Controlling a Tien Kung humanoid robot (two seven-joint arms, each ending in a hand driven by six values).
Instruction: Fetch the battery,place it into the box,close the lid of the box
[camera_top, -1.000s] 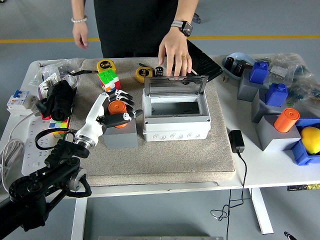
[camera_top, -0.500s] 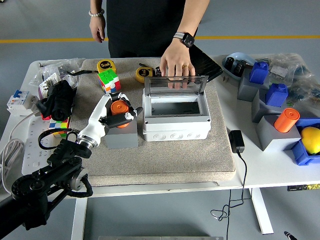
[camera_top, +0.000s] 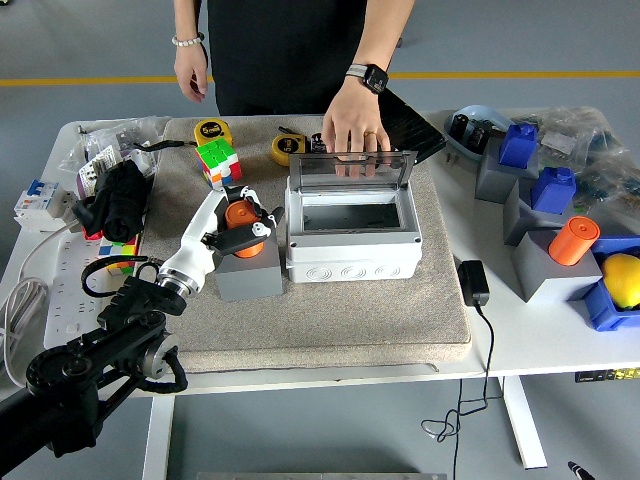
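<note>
Head view. Left hand reaches in from lower left, fingers closed around the orange battery. Battery sits upright on top of a grey block, just left of the box; whether it is lifted clear of the block cannot be told. Box is a grey enclosure on the beige mat, cavity exposed, transparent lid standing upright at its far edge. A person's hand, smartwatch on the wrist, rests on the top edge of the lid; the person's other hand hangs above the table's far edge, holding nothing. Rubik's cube and yellow tape measure lie beyond the battery. Second orange cylinder stands on a grey block far right.
</note>
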